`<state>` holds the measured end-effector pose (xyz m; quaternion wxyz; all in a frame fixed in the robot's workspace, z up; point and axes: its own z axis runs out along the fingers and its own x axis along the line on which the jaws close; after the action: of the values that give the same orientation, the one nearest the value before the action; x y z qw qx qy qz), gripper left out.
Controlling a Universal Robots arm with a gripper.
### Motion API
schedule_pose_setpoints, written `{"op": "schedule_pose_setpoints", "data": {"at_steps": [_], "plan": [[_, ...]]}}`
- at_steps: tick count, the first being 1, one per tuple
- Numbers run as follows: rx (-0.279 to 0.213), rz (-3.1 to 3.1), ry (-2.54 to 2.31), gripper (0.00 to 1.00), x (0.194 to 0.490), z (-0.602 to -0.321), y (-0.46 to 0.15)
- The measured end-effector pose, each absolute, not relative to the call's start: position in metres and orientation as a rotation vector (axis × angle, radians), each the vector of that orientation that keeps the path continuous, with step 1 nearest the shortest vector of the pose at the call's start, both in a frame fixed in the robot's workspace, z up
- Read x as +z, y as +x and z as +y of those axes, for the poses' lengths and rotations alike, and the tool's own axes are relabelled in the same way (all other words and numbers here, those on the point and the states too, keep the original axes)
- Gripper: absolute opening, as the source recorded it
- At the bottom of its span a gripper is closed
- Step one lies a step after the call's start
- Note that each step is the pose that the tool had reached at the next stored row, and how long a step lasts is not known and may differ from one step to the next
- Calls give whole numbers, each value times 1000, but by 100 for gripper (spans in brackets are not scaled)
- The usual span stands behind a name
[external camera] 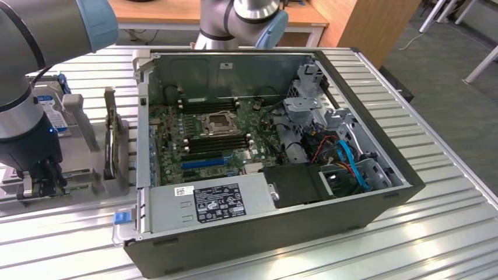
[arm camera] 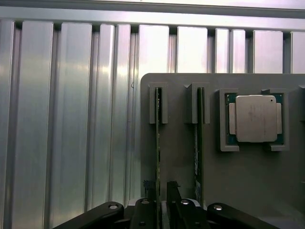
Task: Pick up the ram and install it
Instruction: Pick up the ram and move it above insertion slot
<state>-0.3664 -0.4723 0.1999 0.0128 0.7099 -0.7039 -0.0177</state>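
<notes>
Two thin green ram sticks stand on edge in slots of a grey fixture plate point(arm camera: 181, 157). My gripper point(arm camera: 160, 190) is open, and its dark fingers point(arm camera: 172, 193) straddle the end of one ram stick point(arm camera: 157, 143). The second ram stick point(arm camera: 198, 143) stands parallel beside it, just outside the fingers. In the exterior view my gripper point(external camera: 37, 184) is down at the fixture point(external camera: 81, 175), at the exterior view's left of the open computer case point(external camera: 374, 201). The green motherboard point(external camera: 175, 137) lies inside the case with its long black memory slots point(external camera: 218, 143) bare.
A square silver processor chip point(arm camera: 256, 118) sits in a pocket of the fixture beside the sticks. The case walls, a grey power supply point(external camera: 210, 201), drive cage point(external camera: 311, 111) and blue and orange cables point(external camera: 346, 157) crowd the case. Ribbed metal tabletop point(external camera: 435, 233) surrounds everything.
</notes>
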Motion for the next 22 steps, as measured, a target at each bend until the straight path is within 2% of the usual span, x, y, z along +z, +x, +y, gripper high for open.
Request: {"op": "schedule_pose_setpoints", "data": {"at_steps": [22], "plan": [[-58,-2195,2213,24,202,-474,-366]]}}
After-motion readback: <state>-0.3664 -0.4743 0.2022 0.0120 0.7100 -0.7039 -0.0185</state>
